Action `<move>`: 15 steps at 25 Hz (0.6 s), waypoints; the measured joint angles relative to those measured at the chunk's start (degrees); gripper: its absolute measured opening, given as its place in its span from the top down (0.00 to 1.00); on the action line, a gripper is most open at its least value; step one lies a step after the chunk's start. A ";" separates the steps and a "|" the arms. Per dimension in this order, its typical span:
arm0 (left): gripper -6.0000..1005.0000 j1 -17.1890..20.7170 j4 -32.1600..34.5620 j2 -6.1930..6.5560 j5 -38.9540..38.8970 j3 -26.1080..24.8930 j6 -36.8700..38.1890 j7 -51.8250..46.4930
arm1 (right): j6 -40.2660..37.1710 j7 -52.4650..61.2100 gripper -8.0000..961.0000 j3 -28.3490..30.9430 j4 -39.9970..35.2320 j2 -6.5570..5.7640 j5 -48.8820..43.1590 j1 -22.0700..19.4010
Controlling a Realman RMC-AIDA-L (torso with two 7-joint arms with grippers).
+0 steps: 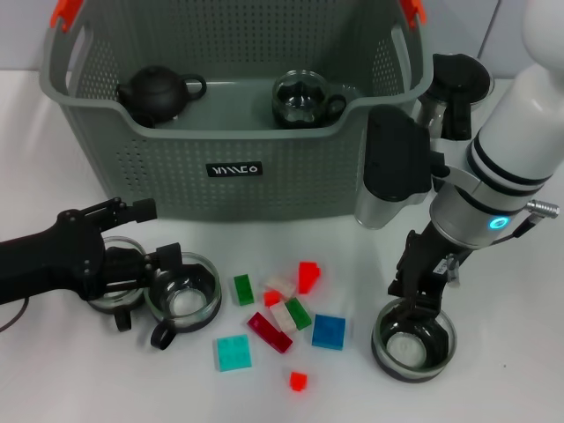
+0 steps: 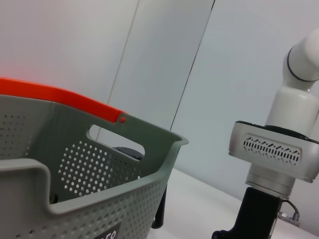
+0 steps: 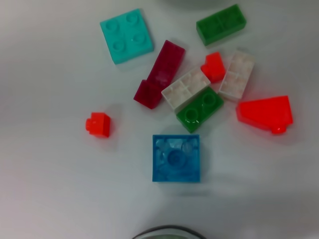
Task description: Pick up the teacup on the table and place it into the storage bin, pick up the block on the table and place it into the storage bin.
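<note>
The storage bin [image 2: 99, 189] fills the lower near side of the view, its grey-green perforated wall curving round a corner; an orange-red handle clip [image 2: 60, 97] runs along its top rim, above a slot-shaped handle opening [image 2: 115, 140]; part of a small black label [image 2: 110, 233] shows at the bottom edge of the wall. Beyond the bin's corner the white counter [image 2: 199, 209] stretches away; over it, well apart from the bin, stands the other arm [image 2: 291, 99], white with a grey vented housing [image 2: 274, 149] and black parts below it; pale wall panels [image 2: 164, 59] rise behind.
</note>
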 joint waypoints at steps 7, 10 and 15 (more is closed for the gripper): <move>0.10 0.12 -0.15 0.01 0.00 -0.08 -0.66 0.04 | 0.22 -0.40 0.69 -0.88 0.78 -0.02 0.13 -0.03; 0.10 0.17 -0.21 0.01 0.00 -0.10 -0.69 0.05 | -0.20 -0.31 0.81 -1.03 0.38 -0.09 0.45 -0.09; 0.10 0.22 -0.20 0.04 0.00 -0.23 -0.68 0.07 | -0.95 -0.02 0.94 -0.75 -1.45 -0.30 0.94 -0.66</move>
